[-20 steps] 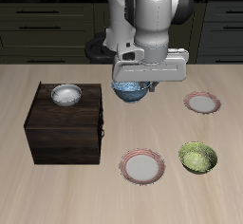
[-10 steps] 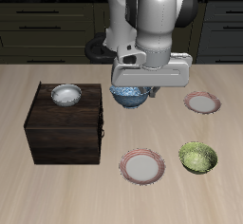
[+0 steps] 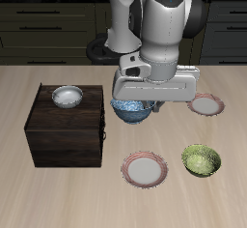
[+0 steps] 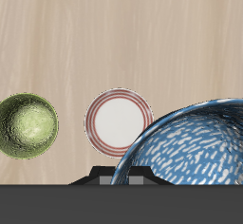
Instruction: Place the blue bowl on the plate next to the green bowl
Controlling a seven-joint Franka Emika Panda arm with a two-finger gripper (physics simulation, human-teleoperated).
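The blue bowl (image 3: 132, 110), mottled blue and white, hangs in the air under the robot's gripper (image 3: 145, 101), above the middle of the wooden table (image 3: 19, 188). In the exterior view the wide grey gripper body covers the back of the bowl's rim, so only its front part shows. The fingers themselves are partly hidden behind that body; the bowl is off the table and seems to be clamped by them at its rim, which runs between them in the wrist view. In the wrist view the blue bowl (image 4: 190, 142) fills much of the picture, close to the camera, with its streaked inside facing up.

Nearer the table's front edge lies the plate (image 3: 146, 169), round, with a reddish-pink rim and a pale centre. Just beside it, also near the front edge, sits the green bowl (image 3: 201, 160), apart from the plate and not touching it. The wrist view shows the same pair on the bare wood: the plate (image 4: 119, 121) and the green bowl (image 4: 27, 126) side by side with a small gap between them.

A second plate (image 3: 205, 103) of the same kind lies farther back, beside the gripper. A dark wooden box (image 3: 66, 133) stands toward the other side of the table, with a whitish-grey bowl (image 3: 68, 97) resting on top of it.
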